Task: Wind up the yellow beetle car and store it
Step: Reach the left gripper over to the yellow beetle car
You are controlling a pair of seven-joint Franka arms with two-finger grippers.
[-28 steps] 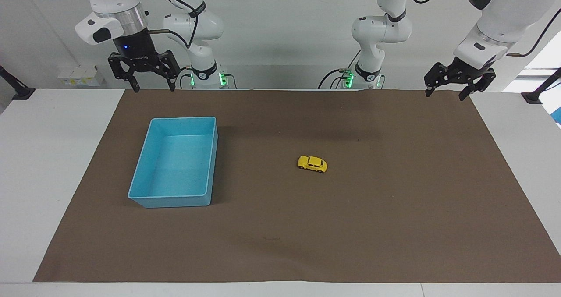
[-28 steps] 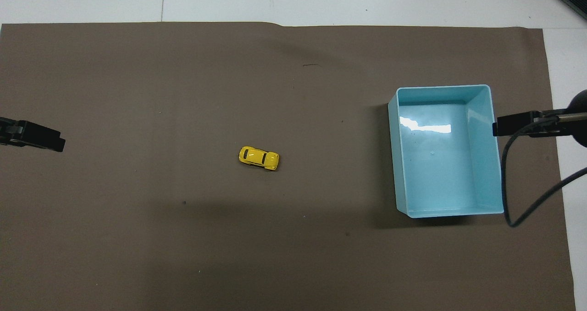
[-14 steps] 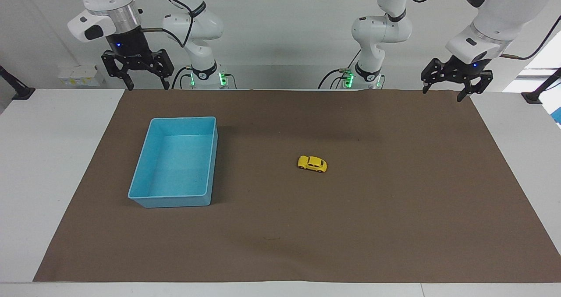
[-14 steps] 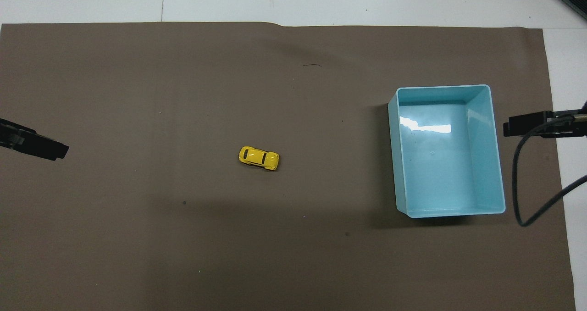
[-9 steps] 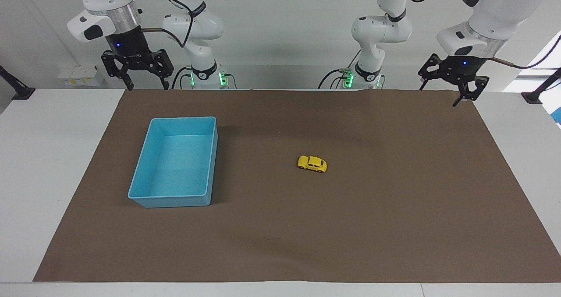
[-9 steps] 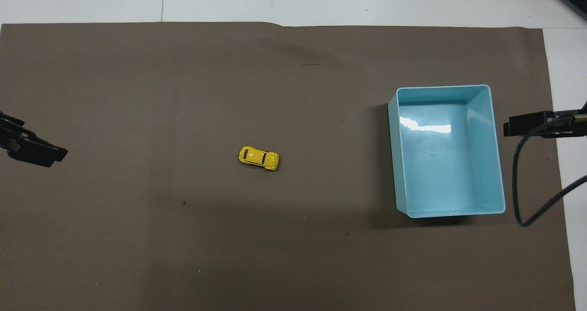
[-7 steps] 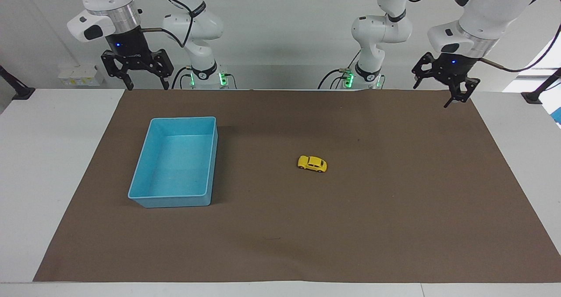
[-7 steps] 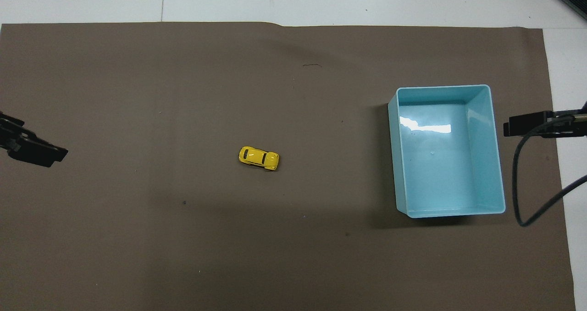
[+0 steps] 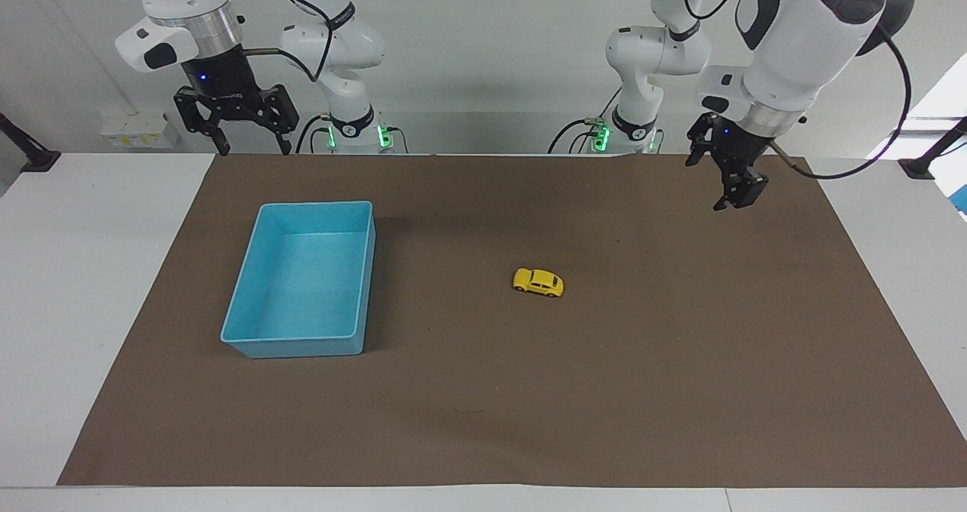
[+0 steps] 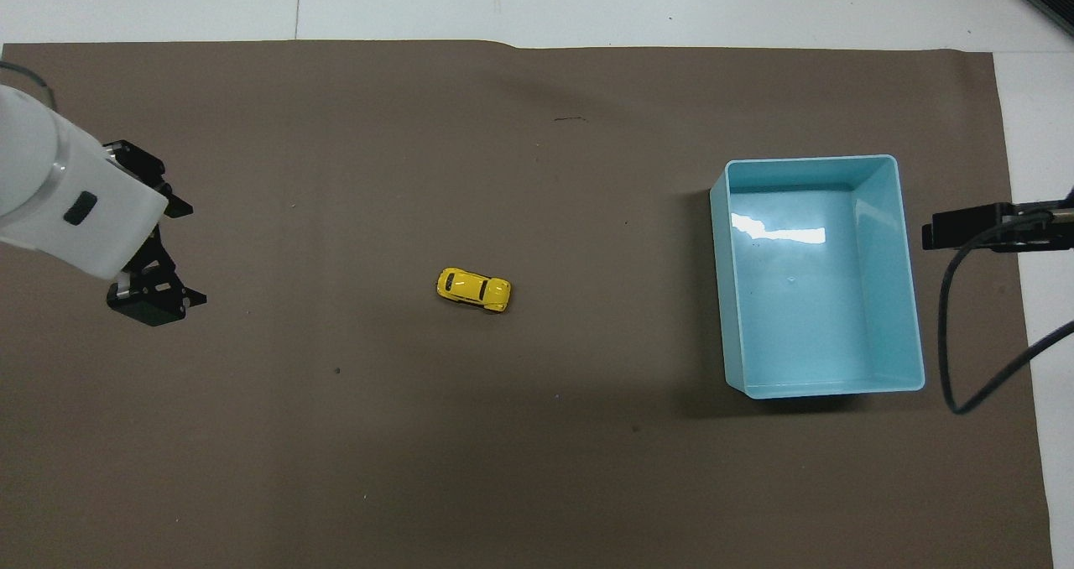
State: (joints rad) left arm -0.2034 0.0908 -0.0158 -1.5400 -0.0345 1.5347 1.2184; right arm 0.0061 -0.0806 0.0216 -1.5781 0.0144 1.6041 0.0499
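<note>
In the facing view, the left gripper (image 9: 727, 183) is swinging in from the mat's edge at the left arm's end and turning its fingers downward, now hanging over the brown mat (image 9: 680, 391) at about two o'clock from the yellow beetle car (image 9: 538, 282), well apart from it; a second ago it was sitting farther out over the mat's corner, so the left arm is probably starting its reach for the toy, and neither winding nor storing is yet under way. Its jaws are standing spread and holding nothing. The right gripper (image 9: 233, 127) is waiting high at about eleven o'clock from the blue bin (image 9: 253, 338), fingers spread and empty, unchanged over the last second. The car is sitting on its wheels near the mat's middle, toward three o'clock from the bin and well apart from it, its length lying almost across the table. In the overhead view, the left gripper (image 10: 155, 254) is now showing its white wrist and black fingers at about nine o'clock from the yellow beetle car (image 10: 473, 289), where only a dark tip was poking in before. The car is lying untouched at about nine o'clock from the blue bin (image 10: 913, 300): tiny, glossy bright yellow, round-backed, with dark windows, far smaller than the bin, which is holding nothing
</note>
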